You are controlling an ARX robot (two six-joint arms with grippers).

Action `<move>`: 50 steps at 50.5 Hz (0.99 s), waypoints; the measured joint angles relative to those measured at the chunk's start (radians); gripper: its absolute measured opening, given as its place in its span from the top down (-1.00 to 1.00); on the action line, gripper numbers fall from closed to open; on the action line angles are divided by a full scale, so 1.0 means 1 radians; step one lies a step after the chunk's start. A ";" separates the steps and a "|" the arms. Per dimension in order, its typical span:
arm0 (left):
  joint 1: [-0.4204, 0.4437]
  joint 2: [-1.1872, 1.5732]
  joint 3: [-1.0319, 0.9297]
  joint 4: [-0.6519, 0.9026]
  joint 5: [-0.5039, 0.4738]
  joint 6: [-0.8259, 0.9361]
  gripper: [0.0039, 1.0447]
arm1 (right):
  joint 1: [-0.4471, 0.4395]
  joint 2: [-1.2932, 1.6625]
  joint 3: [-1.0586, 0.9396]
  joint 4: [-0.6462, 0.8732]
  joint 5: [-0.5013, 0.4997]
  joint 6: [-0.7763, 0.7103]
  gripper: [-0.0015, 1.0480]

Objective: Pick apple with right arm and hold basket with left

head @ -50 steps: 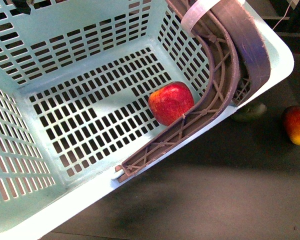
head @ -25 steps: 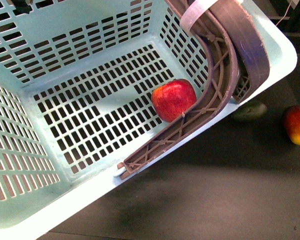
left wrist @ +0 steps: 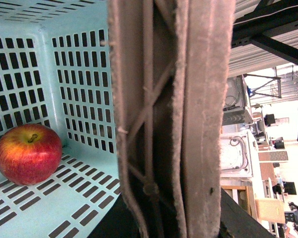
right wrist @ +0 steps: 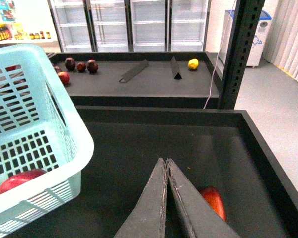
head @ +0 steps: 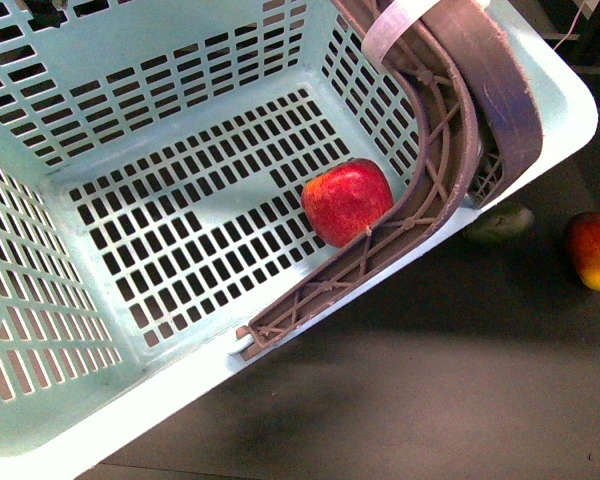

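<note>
Turquoise basket (head: 558, 95): fills the front view, brown handle (head: 442, 150) lying along its near rim.
Apple (head: 347, 203): on the slotted floor inside, beside that handle (stem up).
Right gripper (right wrist: 166, 198): fingers pressed together, empty, outside the basket.
Left gripper: at the basket's handle; whether its fingers are closed on it cannot be told.

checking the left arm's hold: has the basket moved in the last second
Yes, slightly. In the front view the basket has shifted up and to the right, while the green fruit and the red-orange fruit stay put.
</note>
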 joint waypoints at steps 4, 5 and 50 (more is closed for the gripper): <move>0.000 0.000 0.000 0.000 0.000 0.000 0.67 | 0.000 -0.026 0.000 -0.025 0.000 0.000 0.96; 0.000 0.000 0.000 0.000 0.000 0.000 0.67 | 0.000 -0.030 0.000 -0.029 0.000 0.000 0.96; 0.000 0.001 0.000 0.000 0.000 0.000 0.67 | 0.000 -0.309 0.000 -0.314 0.002 0.000 0.96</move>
